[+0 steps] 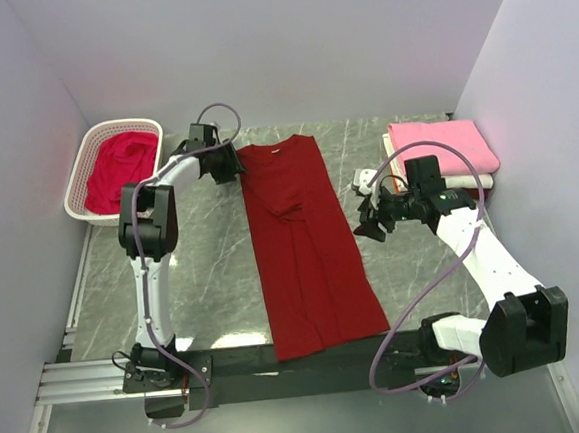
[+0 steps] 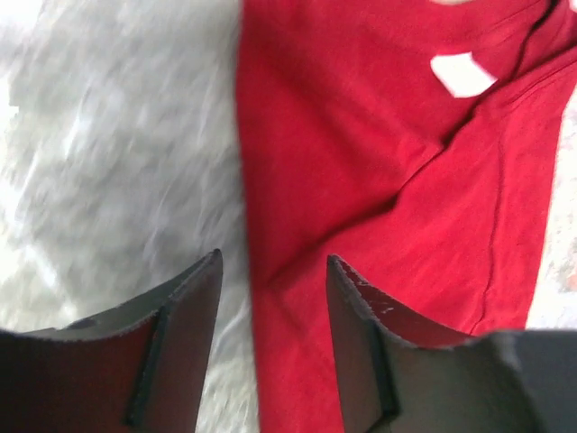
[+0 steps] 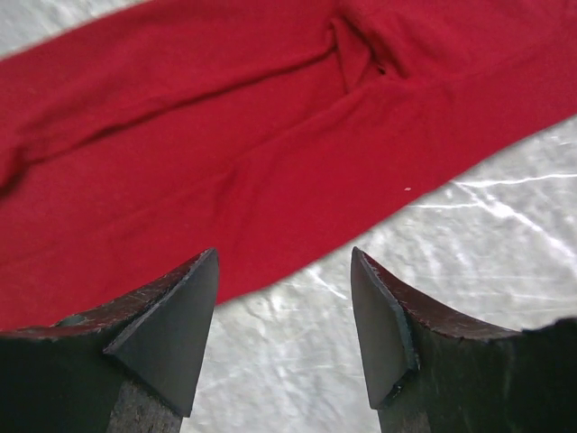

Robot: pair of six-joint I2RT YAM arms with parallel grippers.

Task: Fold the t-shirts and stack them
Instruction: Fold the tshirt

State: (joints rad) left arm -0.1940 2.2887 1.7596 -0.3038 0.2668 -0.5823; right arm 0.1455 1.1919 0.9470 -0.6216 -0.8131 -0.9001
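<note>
Left hand [image 2: 274, 257] and right hand [image 3: 284, 253] gape over grey marbled table [image 1: 214, 273], pale walls [image 1: 276, 47].

1. The dark red t-shirt [image 1: 307, 245] is matt knit cloth, soft and creased.
2. The table [image 1: 214, 273] under it looks like grey marbled stone, smooth with a faint sheen.
3. Left of the shirt, the basket [image 1: 76, 181] is white lattice plastic and holds matt crimson cloth [image 1: 120, 170].
4. Right of it, the pink shirt [image 1: 442, 142] is smooth matt cloth.
5. The fingers [image 3: 167, 325] of the right gripper [image 3: 284, 262] are dark and matt, with scuffed edges.
</note>
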